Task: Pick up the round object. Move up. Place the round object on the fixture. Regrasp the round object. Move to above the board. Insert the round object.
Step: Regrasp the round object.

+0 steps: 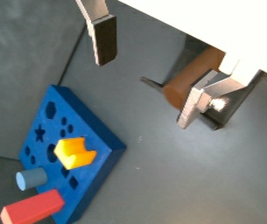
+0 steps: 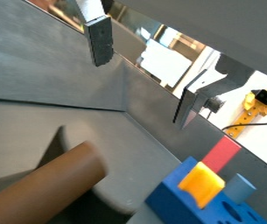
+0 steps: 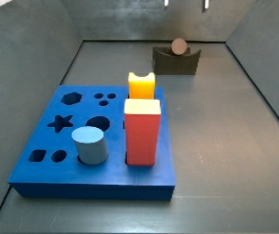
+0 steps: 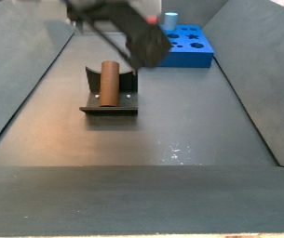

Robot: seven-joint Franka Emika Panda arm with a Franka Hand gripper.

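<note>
The round object (image 4: 108,81), a small reddish-brown peg, rests in the notch of the dark fixture (image 4: 111,100), apart from both fingers. Both side views show it there, with the peg (image 3: 178,45) on the fixture (image 3: 176,62). My gripper (image 1: 145,92) hangs open above the floor with nothing between its fingers. The peg (image 1: 194,74) lies just beyond one finger (image 1: 199,103), and up close the peg (image 2: 53,185) fills a corner. The blue board (image 3: 69,137) with its cut-out holes lies off to the side.
On the board stand a red block (image 3: 143,132), a light-blue cylinder (image 3: 89,145) and a yellow piece (image 3: 142,86). Grey sloping walls (image 4: 20,84) enclose the floor on both sides. My arm (image 4: 134,35) shows blurred between the fixture and the board (image 4: 188,46).
</note>
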